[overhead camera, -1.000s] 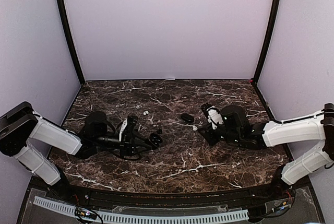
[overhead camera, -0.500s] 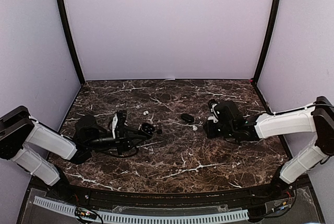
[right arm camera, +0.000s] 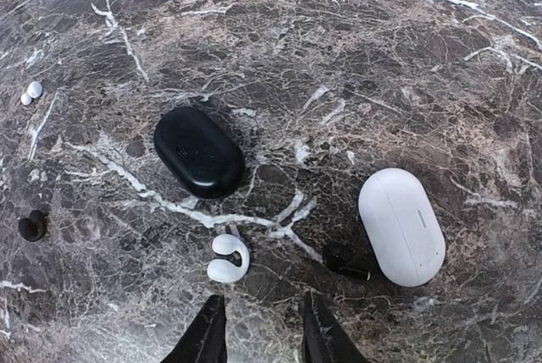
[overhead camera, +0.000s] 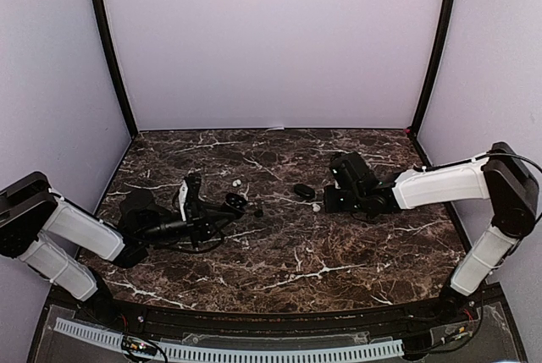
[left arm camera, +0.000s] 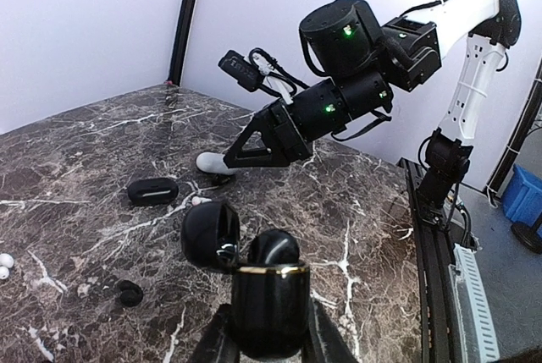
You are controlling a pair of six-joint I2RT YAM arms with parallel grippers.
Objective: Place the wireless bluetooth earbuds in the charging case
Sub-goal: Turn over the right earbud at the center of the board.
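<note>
- Your right fingers [right arm camera: 206,333], spread and empty, have reached leftward and now hang just short of the white earbud [right arm camera: 229,259] on the worktop [overhead camera: 296,270]; pickup looks next.
- Your left fingers [left arm camera: 216,342] have drawn back, clenched on the open black case [left arm camera: 254,274].
- The closed black case [right arm camera: 198,151] and white case [right arm camera: 401,225] flank the bud with room to spare; worktop edges lie well apart.
</note>
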